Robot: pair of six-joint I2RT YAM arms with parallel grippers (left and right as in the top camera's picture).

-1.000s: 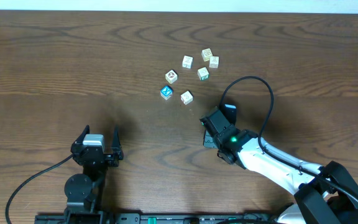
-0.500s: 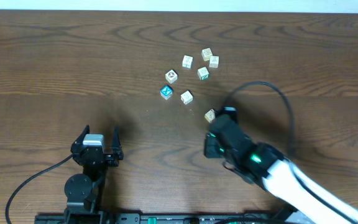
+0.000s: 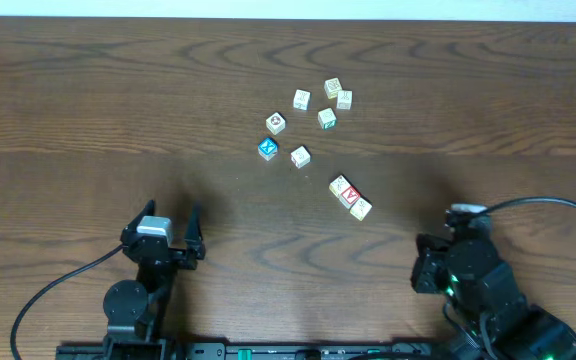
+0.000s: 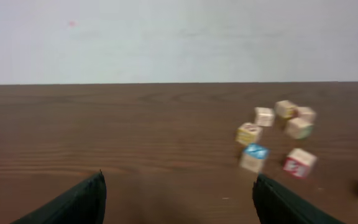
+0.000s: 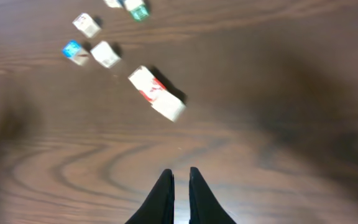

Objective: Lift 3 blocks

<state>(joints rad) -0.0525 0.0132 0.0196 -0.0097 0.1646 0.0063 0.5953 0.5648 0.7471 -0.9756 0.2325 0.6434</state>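
Three blocks lie touching in a short diagonal row on the table: a pale one [image 3: 339, 184], a red-faced one [image 3: 350, 196] and another pale one [image 3: 361, 208]. The right wrist view shows the same row, with the red-faced block [image 5: 154, 92] in the middle. My right gripper [image 5: 180, 171] is raised at the near right, well back from the row. Its fingers stand almost together, with only a thin slit and nothing between them. At the near left my left gripper [image 3: 171, 215] is wide open and empty, its fingers [image 4: 86, 202] framing bare wood.
Farther back lies a loose cluster of several other cubes, among them a blue-faced cube [image 3: 266, 148] and a pale cube [image 3: 300, 156] beside it. The right arm's cable [image 3: 528, 205] arcs over the table's right side.
My right arm has pulled back from the blocks to the near right corner, uncovering the row of three on the table. The left arm has barely shifted.
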